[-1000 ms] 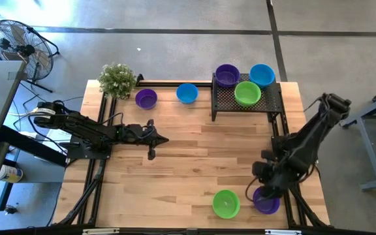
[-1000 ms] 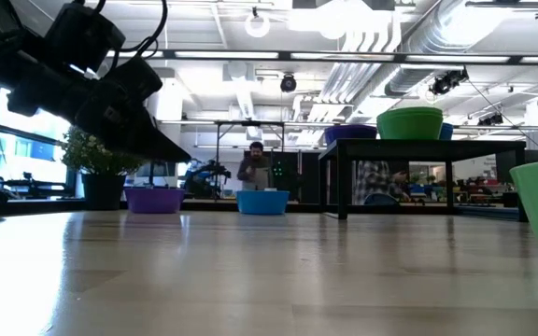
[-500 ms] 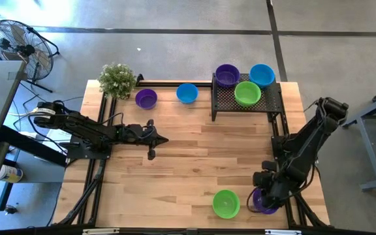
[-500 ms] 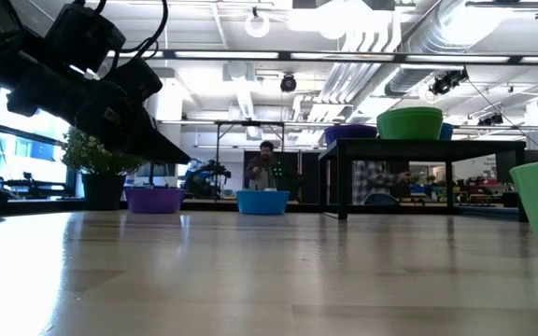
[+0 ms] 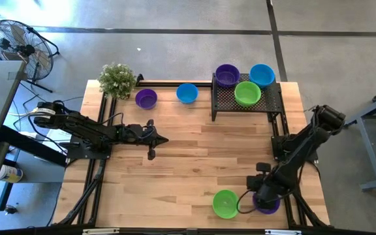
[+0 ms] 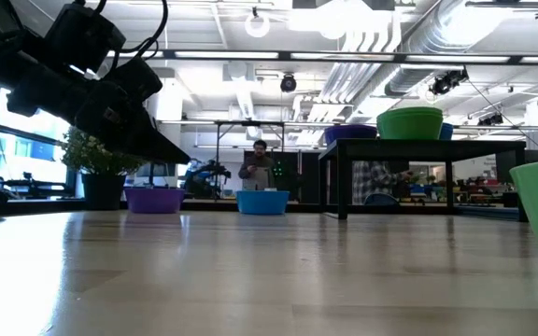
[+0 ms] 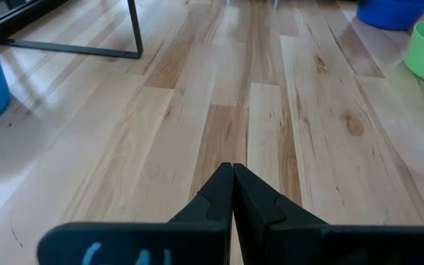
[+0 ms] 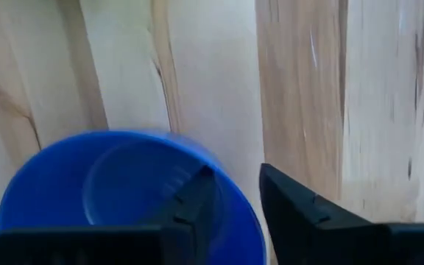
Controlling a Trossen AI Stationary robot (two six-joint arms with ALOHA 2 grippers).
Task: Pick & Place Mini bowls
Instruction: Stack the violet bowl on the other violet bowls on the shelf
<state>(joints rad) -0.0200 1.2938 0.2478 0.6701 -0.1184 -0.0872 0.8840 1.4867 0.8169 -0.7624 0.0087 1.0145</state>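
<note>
Across the wooden table [image 5: 194, 163] we see both dark arms reaching inward. On the left side, the left arm stretches level over bare boards, and the left gripper [image 7: 232, 174] has its fingers pressed together, holding nothing. At the near right corner, the right arm bends down steeply, and the right gripper [image 8: 234, 188] has its fingers a little spread astride the rim of a purple mini bowl [image 5: 267, 203], one finger inside and one outside; that bowl looks blue in the wrist view. We cannot tell whether the fingers already touch the rim.

Next in size, a black mesh tray [image 5: 266, 99] stands raised at the far right, carrying three mini bowls: one purple [image 5: 227, 75], one blue [image 5: 262, 74], one green [image 5: 247, 93]. A potted plant [image 5: 117, 79] sits at the far left corner. Beside it on the table rest a purple bowl [image 5: 146, 98] and a blue bowl [image 5: 187, 93]. A green bowl [image 5: 226, 203] lies just beside the right gripper's bowl.
</note>
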